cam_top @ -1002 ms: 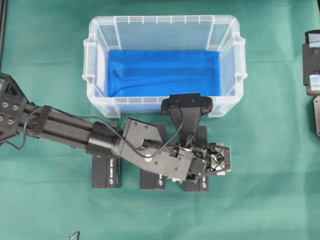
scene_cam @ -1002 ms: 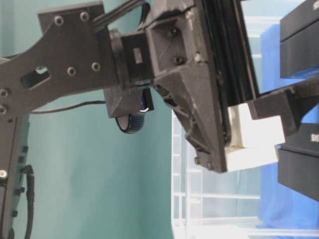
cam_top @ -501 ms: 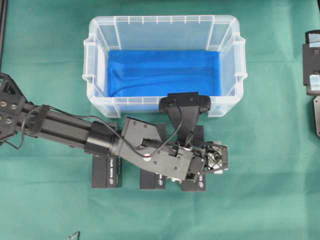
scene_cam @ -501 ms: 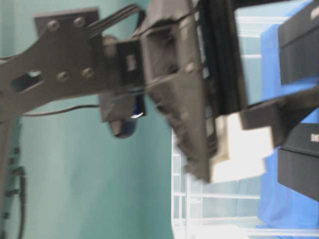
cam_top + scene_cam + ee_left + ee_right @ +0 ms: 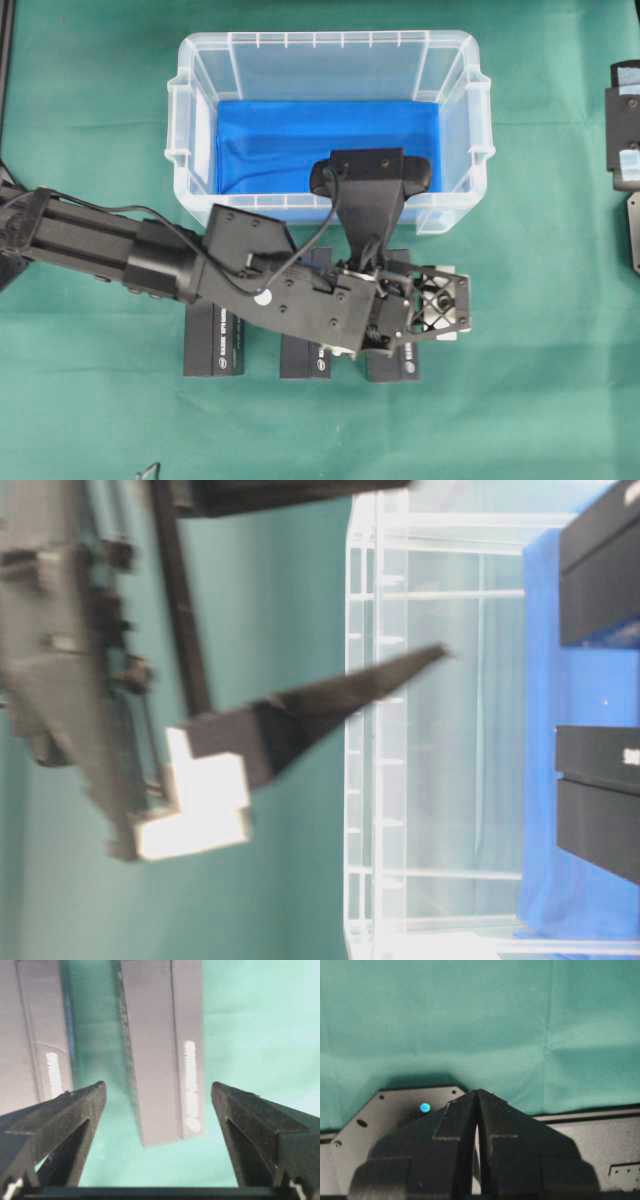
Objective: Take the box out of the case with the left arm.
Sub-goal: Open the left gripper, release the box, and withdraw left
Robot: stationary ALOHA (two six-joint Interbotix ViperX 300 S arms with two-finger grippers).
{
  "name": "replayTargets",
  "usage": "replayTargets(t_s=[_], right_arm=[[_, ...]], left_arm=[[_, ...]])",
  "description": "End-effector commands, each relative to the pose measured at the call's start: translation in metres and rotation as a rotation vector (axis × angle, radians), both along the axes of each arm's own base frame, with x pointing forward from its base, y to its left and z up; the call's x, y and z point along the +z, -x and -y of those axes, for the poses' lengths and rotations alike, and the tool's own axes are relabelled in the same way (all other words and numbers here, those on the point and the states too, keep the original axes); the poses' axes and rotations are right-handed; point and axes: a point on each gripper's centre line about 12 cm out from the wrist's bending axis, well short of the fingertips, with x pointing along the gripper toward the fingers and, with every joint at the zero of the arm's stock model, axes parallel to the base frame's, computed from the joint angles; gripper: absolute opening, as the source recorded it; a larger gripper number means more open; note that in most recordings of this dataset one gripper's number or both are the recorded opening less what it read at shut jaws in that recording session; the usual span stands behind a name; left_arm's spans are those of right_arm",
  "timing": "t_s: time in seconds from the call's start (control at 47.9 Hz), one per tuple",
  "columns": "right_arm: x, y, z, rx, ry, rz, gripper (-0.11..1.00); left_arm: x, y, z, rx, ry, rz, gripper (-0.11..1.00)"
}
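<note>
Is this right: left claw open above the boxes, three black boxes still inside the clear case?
Not quite. The overhead view shows the three black boxes lying on the green cloth outside the clear case, which holds only blue cloth. The left claw is indeed open above them.

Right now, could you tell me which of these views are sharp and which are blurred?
Overhead view: mostly sharp, evenly lit, the case crisp and the moving left gripper slightly blurred. Table-level view: the left arm is smeared with motion blur, the case wall sharper. Left wrist view: the boxes are soft and their print unreadable, the fingers clearer. Right wrist view: sharp, with cloth creases visible.
</note>
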Motion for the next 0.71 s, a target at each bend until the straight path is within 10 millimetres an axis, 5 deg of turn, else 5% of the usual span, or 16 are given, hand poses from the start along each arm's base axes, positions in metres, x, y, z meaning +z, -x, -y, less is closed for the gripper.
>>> replayTargets(t_s=[0.0,0.689], right_arm=[[0.004,-0.001,0.0,-0.001,-0.002,0.012,0.02],[0.004,-0.001,0.0,0.0,-0.001,0.014,0.02]], left_arm=[[0.035,0.002,-0.004,0.005,0.01,0.071,0.81],[0.041,0.014,-0.005,-0.015,-0.013,0.006,0.81]])
